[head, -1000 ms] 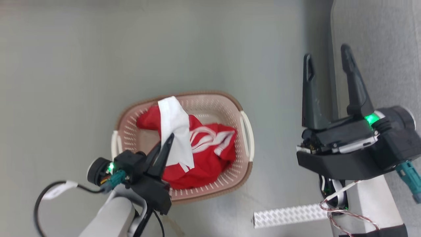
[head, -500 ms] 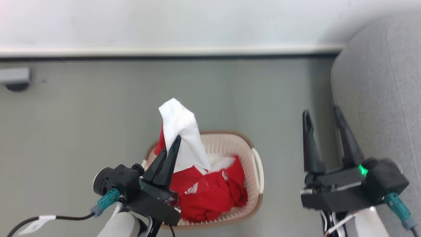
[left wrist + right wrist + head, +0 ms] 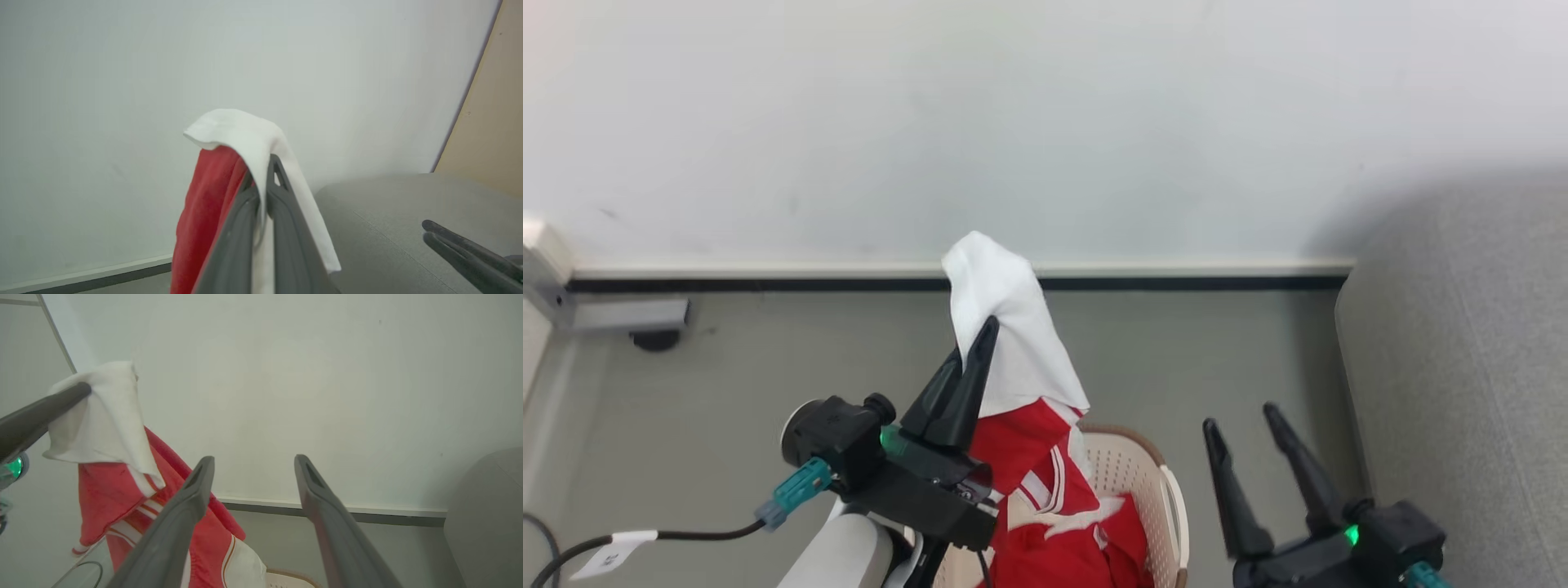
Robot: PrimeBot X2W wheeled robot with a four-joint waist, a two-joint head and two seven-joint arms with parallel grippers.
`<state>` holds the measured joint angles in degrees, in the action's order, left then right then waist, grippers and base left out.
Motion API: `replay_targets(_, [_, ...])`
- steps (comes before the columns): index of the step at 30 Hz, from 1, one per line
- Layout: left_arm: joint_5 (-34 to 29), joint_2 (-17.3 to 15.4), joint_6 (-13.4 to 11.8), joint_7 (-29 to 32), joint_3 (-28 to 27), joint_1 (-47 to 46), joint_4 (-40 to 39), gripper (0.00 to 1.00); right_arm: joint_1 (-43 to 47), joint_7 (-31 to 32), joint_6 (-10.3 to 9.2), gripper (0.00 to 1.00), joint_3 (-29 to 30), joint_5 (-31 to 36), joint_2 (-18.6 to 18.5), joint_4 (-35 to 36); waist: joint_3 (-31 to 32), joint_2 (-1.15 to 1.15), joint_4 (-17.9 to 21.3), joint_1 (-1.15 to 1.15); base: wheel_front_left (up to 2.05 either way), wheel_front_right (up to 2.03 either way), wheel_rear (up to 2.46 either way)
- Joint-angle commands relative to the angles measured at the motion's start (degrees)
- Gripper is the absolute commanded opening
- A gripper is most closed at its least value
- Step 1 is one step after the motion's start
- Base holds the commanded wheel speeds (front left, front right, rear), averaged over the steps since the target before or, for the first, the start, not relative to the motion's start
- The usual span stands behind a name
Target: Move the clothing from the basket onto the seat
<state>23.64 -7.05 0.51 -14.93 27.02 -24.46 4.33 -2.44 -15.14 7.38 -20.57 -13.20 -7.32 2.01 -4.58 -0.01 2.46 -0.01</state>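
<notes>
Left pincer (image 3: 976, 343), closed, grips the clothing (image 3: 1013, 343) (white panel draped over its tips).

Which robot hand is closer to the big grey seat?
Right. The right gripper hovers open just beside the seat, not touching it. The left gripper is farther off, by the basket, shut on the clothing it holds up.

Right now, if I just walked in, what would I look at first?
Probably the bright red and white clothing, dangling in the middle of the head view from the shut left end effector, with red fabric reaching down into the basket below. Next, the right end effector, open and holding nothing, at the lower right beside the big grey seat.
</notes>
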Motion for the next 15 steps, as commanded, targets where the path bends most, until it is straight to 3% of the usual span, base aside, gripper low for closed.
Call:
replay_targets(1, [0.5,0.3,0.3,-0.2,0.3,-0.8,0.3,0.00,1.1,-0.2,0.22,1.00,-1.1,-0.4,-0.7,-0.4,4.5,0.01,-0.3,0.01,0.00,0.00,0.00])
replay_targets(10, [0.8,2.9,2.4,0.0,4.3,-7.7,4.2,0.00,-0.2,-0.2,0.22,1.00,-13.3,-0.5,-4.6,-4.8,7.0,0.01,0.2,0.01,0.00,0.00,0.00])
replay_targets(15, [1.1,3.6,3.2,0.0,6.8,-11.4,5.6,0.00,-2.7,-0.2,0.22,1.00,-15.7,1.4,-4.6,-8.0,7.5,0.01,0.2,0.01,0.00,0.00,0.00])
